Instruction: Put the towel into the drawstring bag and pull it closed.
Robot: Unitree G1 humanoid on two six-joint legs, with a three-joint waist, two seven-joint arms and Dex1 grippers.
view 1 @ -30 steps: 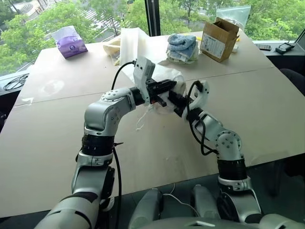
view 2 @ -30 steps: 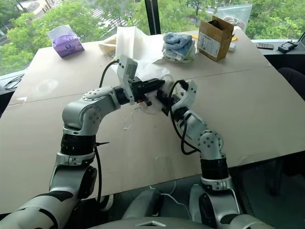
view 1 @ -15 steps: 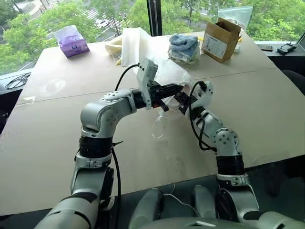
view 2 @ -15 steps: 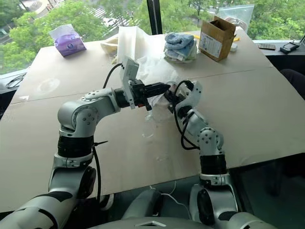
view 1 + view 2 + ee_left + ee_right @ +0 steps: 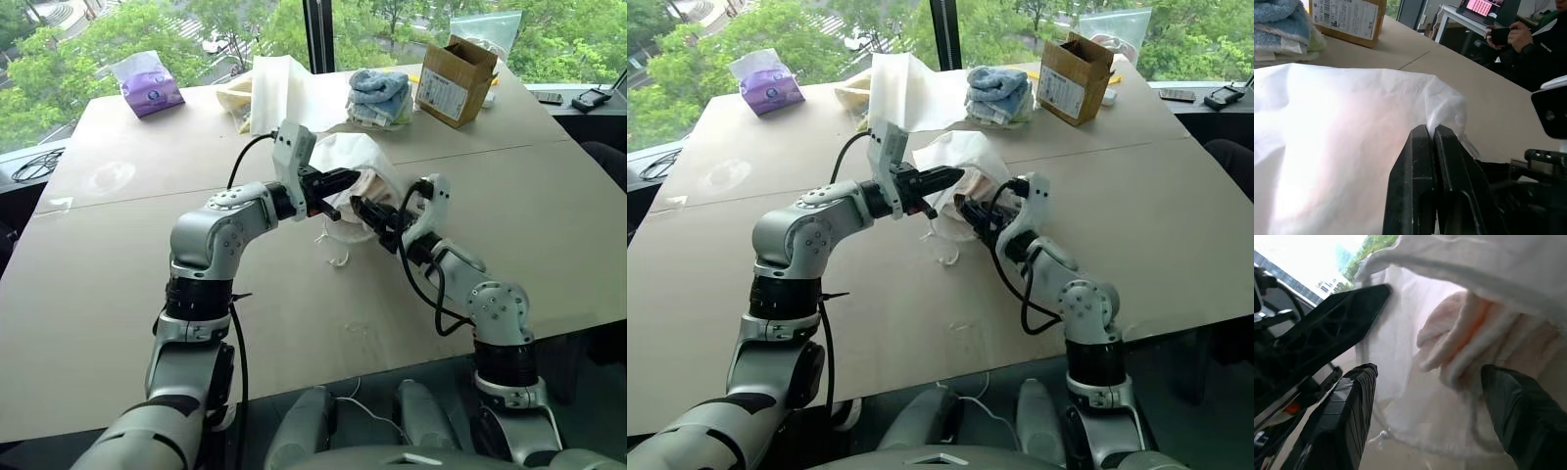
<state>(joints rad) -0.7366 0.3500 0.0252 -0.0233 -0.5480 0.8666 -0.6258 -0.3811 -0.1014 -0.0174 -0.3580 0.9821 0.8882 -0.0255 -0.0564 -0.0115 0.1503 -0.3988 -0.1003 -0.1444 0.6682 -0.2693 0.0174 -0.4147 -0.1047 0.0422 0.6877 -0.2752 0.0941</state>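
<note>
The drawstring bag [image 5: 359, 157], white and crinkly, is held just above the table's middle, its thin cords [image 5: 335, 247] dangling to the surface. My left gripper [image 5: 343, 180] is shut on the bag's rim; in the left wrist view its fingers [image 5: 1422, 147] pinch a fold of the fabric [image 5: 1337, 137]. My right gripper [image 5: 362, 210] is open just in front of the bag's mouth. In the right wrist view the towel [image 5: 1469, 335], off-white and folded, lies inside the bag beyond the spread fingers [image 5: 1347, 416].
At the table's far side are a cardboard box [image 5: 451, 67], stacked blue-and-white towels [image 5: 377, 96], long white cloth sheets [image 5: 276, 88] and a purple tissue pack [image 5: 147, 88]. A person holding a phone [image 5: 1515, 36] sits beyond the table's right edge.
My right gripper has opened at the bag's mouth, with the towel inside. The bag, still in my left gripper, now hangs fuller.
</note>
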